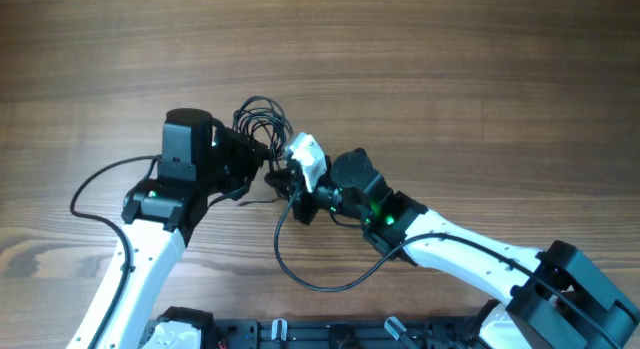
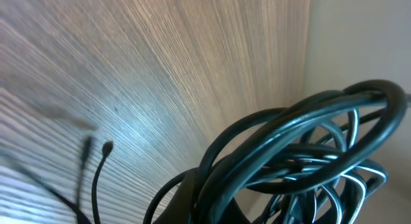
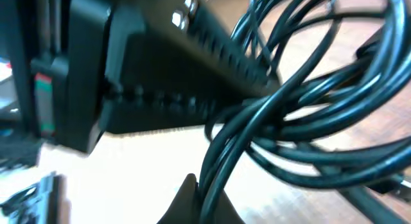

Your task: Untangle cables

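Nearest the front edge, the left arm (image 1: 150, 244) and the right arm (image 1: 470, 261) reach inward from their bases and meet close to the middle of the wooden desk (image 1: 450, 59). A thick black cord (image 1: 300, 274) wired to the right arm loops on the wood between them. At the meeting point we note the left jaws fully closed, pinching strands of the cables (image 1: 262, 117): in the left wrist view the loops fan up and out directly from the dark closed tip at the bottom edge. The right jaws are likewise clamped tight on the same bunch; in the right wrist view a few strands run straight into their tip, with the left arm's black housing blurred just behind the loops. The two sets of jaws sit just beside each other. Just beyond them the cables form a small dark knot of overlapping glossy loops; we cannot tell whether it rests on the desk or hangs clear. A loose strand (image 2: 106, 148) with a small rounded end shows left of the bunch, blurred. Farther back the wood grain runs across to the far edge.
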You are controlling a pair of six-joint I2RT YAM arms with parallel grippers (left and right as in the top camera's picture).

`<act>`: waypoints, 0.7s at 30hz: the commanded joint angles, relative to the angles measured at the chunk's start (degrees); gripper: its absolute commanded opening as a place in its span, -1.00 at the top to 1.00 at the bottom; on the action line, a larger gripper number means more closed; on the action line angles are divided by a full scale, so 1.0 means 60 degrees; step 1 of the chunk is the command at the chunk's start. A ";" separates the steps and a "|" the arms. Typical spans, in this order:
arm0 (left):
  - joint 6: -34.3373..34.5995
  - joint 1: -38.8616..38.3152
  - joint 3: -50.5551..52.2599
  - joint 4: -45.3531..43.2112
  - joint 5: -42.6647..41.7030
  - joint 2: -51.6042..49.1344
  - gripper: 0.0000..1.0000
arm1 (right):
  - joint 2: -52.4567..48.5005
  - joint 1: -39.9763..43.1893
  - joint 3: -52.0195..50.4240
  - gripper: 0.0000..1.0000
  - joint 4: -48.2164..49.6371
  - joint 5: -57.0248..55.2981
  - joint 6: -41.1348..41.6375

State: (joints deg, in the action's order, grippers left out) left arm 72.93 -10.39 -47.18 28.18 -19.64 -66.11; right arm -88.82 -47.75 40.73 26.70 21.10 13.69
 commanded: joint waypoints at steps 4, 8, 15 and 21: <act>-0.5676 0.0259 -0.0051 -0.0273 -0.0189 0.0073 0.92 | 0.0860 0.0947 0.0073 0.91 -0.0867 0.4554 0.1938; -0.6371 0.0251 -0.0051 -0.0280 -0.0193 0.0073 0.92 | 0.1169 0.1687 0.0073 0.91 -0.0856 0.5934 0.3136; -0.6608 -0.0346 -0.0051 -0.0452 -0.0408 0.0073 0.92 | 0.1195 0.2397 0.0076 0.91 -0.0401 0.6062 0.4841; -0.6663 -0.1519 -0.0051 -0.0958 -0.0397 0.0073 0.92 | 0.1195 0.2412 0.0076 0.91 0.0273 0.5435 0.5650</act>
State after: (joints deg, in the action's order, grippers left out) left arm 35.09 -16.08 -47.13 23.92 -21.37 -66.08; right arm -82.83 -33.54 40.80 28.01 55.46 43.66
